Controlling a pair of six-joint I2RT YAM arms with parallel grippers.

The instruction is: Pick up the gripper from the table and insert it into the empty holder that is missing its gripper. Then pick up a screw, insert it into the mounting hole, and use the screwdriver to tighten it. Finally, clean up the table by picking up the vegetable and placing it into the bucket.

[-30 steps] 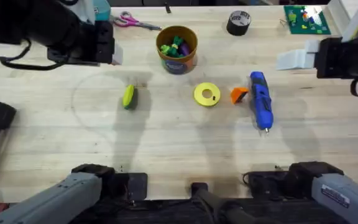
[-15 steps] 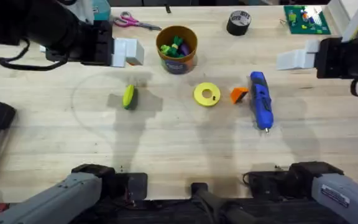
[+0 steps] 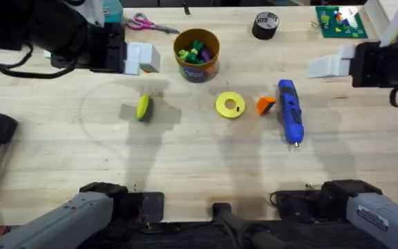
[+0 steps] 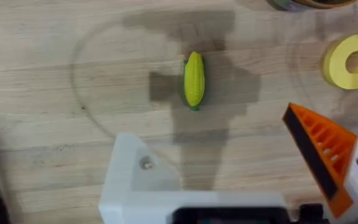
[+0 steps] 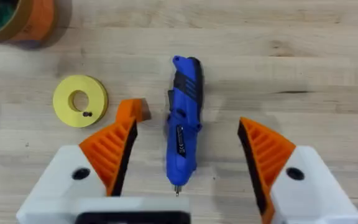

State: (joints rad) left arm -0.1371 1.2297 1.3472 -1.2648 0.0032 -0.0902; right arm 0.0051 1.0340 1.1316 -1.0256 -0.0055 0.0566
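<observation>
The first step is not yet begun. The table (image 3: 199, 166) carries every task item untouched, and both arms sit high at the far corners.

The left gripper (image 4: 238, 168) has wide-set jaws holding nothing. One mount carries an orange ribbed pad; the other is the holder (image 4: 135, 180), bare white plastic with a visible mounting hole, which is judged to be the one awaiting the missing part. The right gripper (image 5: 188, 162) has both orange pads fitted and stands wide open and empty, above the screwdriver (image 5: 184, 134).

The screwdriver lies flat, tip toward the near edge. The gripper (image 3: 265, 105) pad, the loose orange wedge, rests between it and the yellow disc (image 3: 230, 105), just beside the screwdriver's barrel. The next move is judged to call for the right arm to descend and take this wedge cleanly without nudging the screwdriver, then carry it to the bare holder.

The bucket (image 3: 197, 66) stands upright at the far centre, holding green and purple toys. The vegetable (image 3: 142, 107) lies alone on the boards, near the bucket and below the left gripper. A dark speck on the disc may be a screw; this cannot be confirmed.
</observation>
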